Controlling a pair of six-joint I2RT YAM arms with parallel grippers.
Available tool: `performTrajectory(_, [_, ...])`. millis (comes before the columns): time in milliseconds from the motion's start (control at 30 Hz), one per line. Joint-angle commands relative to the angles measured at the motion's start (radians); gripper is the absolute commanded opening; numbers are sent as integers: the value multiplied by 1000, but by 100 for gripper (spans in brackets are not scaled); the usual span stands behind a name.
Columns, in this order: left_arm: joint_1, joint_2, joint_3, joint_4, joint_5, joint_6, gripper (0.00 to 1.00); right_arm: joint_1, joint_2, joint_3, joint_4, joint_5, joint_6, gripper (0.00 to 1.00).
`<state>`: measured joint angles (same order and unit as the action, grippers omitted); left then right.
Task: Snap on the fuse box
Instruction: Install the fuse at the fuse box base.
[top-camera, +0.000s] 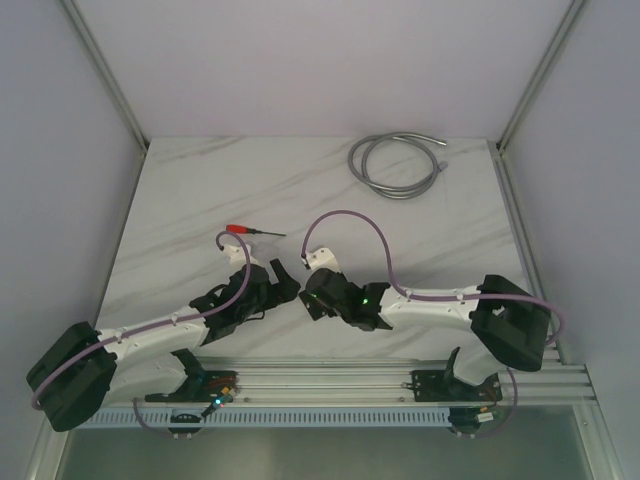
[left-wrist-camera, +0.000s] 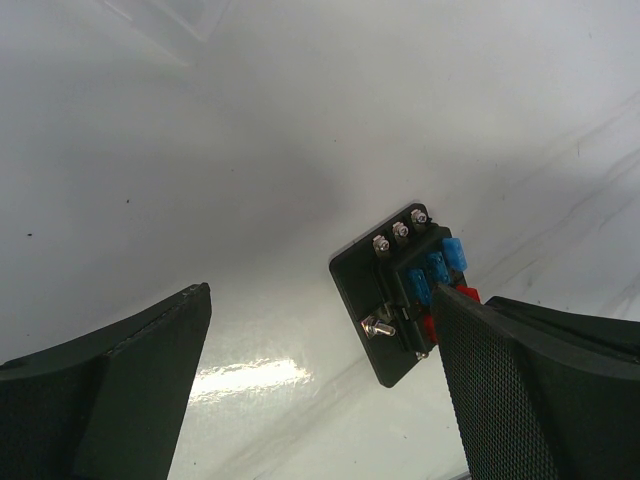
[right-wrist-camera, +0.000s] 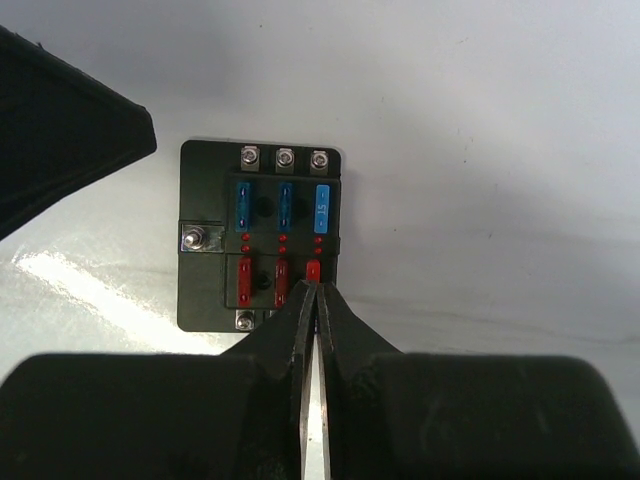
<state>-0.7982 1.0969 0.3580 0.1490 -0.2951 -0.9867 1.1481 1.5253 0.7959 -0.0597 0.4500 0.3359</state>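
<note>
- The left fingers (left-wrist-camera: 320, 295) are standing wide apart and holding nothing.
- The fuse box (left-wrist-camera: 358, 290) is lying flat on the bench (right-wrist-camera: 480, 150) between the arms, just beside the left pair's right finger.
- The right fingers (right-wrist-camera: 312, 288) are pinching nearly together on the red fuse (right-wrist-camera: 313, 270) in the box's near-right slot, so this arm is sitting nearer.

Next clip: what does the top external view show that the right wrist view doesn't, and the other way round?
Only the top external: the red-handled screwdriver and a coiled grey cable at the far side. Only the right wrist: the fuse box face, with blue fuses above red ones, and the right gripper tips closed together at the lower-right red fuse. Both: the white marble table.
</note>
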Motion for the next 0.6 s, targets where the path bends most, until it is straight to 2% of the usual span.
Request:
performTrajectory(0, [5, -7, 10, 3, 9, -3, 100, -8, 8, 31, -31, 13, 24, 10])
performTrajectory(333, [5, 3, 21, 4, 54, 1, 100, -39, 74, 65, -106, -71, 49, 10])
performTrajectory(567, [4, 27, 23, 24, 133, -18, 89, -49, 80, 82, -179, -85, 78, 9])
